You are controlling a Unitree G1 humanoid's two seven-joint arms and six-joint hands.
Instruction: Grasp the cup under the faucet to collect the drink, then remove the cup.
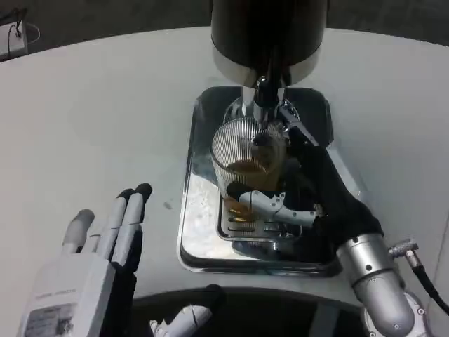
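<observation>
A ribbed clear glass cup [242, 151] stands on the steel drip tray [203, 246], right under the faucet [265, 95] of the black drink dispenser [269, 31]. Amber drink sits in the cup's lower part. My right hand [302, 186] reaches in from the lower right and wraps the cup's right and front side; a white finger [263, 203] lies across the front of its base. My left hand [105, 242] rests over the table at the lower left, fingers straight and apart, holding nothing.
The tray's grille [256, 228] lies just in front of the cup. White table [105, 119] stretches to the left and right of the tray. A small white object with a cable [14, 35] sits at the far left corner.
</observation>
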